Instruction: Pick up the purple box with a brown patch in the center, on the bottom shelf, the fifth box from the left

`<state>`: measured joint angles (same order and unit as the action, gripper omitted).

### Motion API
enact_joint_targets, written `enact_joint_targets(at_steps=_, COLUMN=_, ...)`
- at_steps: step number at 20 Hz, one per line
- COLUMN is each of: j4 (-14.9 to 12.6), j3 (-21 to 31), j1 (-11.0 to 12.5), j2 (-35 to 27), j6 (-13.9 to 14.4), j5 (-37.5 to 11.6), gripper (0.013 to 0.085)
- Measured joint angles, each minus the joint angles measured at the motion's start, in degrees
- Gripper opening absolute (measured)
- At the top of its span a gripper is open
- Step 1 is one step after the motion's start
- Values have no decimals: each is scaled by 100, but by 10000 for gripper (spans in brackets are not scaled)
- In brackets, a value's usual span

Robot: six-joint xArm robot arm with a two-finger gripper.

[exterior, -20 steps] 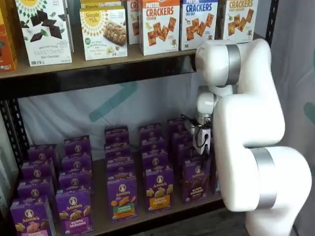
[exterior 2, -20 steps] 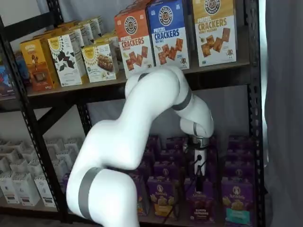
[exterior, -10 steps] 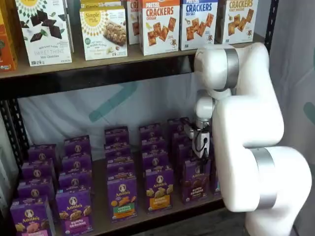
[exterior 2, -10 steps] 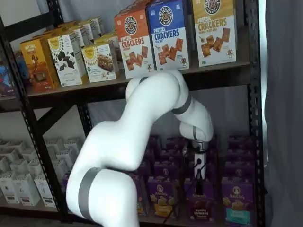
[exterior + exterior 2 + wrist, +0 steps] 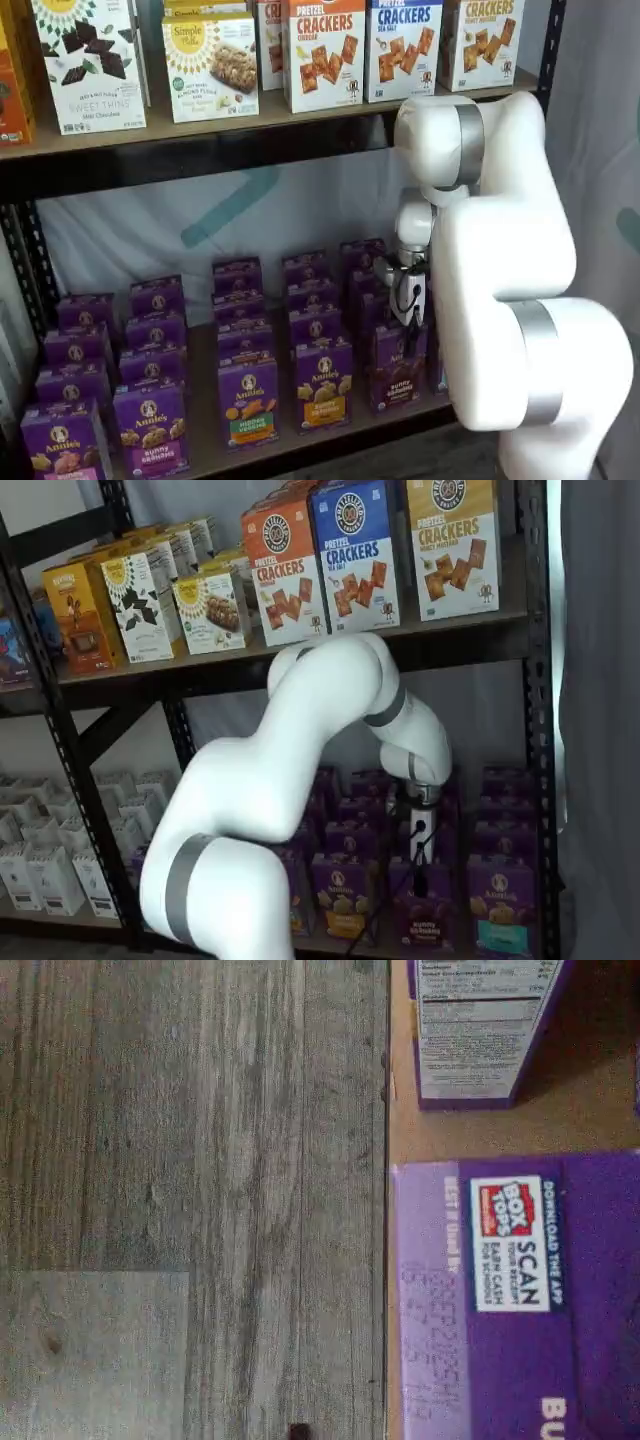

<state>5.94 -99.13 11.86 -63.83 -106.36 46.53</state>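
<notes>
Claw (image 5: 421,865) was seen side-on above purple box (image 5: 422,922); grip state couldn't be told. Box front was partly hidden by the arm (image 5: 500,270).

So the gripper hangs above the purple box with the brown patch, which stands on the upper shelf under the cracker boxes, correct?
Not quite: the purple box stands on the bottom shelf, as both shelf views show. The gripper does hang above it.

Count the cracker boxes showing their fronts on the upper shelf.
3, side by side on the upper shelf in a shelf view: the orange box, the blue box beside it, the yellow box rightmost. More may stand hidden behind them.
</notes>
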Motion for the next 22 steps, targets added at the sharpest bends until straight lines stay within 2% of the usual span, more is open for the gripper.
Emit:
enact_joint_targets(at_steps=1, j4=7, j3=0, j1=0, j2=1, j6=-6, j5=8, gripper=650)
enact_joint_targets(at_steps=2, j4=10, j3=-3, j1=0, j2=2, j6=-7, j5=21, gripper=610)
enact_joint_targets(at_steps=5, j4=-3, j3=25, j1=-9, j2=15, j6=11, j5=9, gripper=570)
enact_joint_targets(at_steps=7, j4=4, j3=47, j1=-13, j2=24, j6=8, j5=-7, gripper=490)
enact_joint_targets(at_steps=8, j4=18, j3=53, j1=-13, j2=28, j6=-3, j5=-2, gripper=490)
enact_joint_targets(at_steps=9, j4=26, j3=62, j1=-14, j2=34, j6=-9, j5=-2, gripper=450)
enact_joint_targets(at_steps=12, j4=43, j3=95, j1=-20, j2=56, j6=-18, j5=-14, gripper=410)
enact_joint_targets(at_steps=13, j4=47, j3=109, j1=-22, j2=64, j6=-20, j5=-21, gripper=370)
enact_joint_targets(at_steps=22, j4=-2, j3=262, j1=-42, j2=155, j6=38, j5=-138, gripper=370)
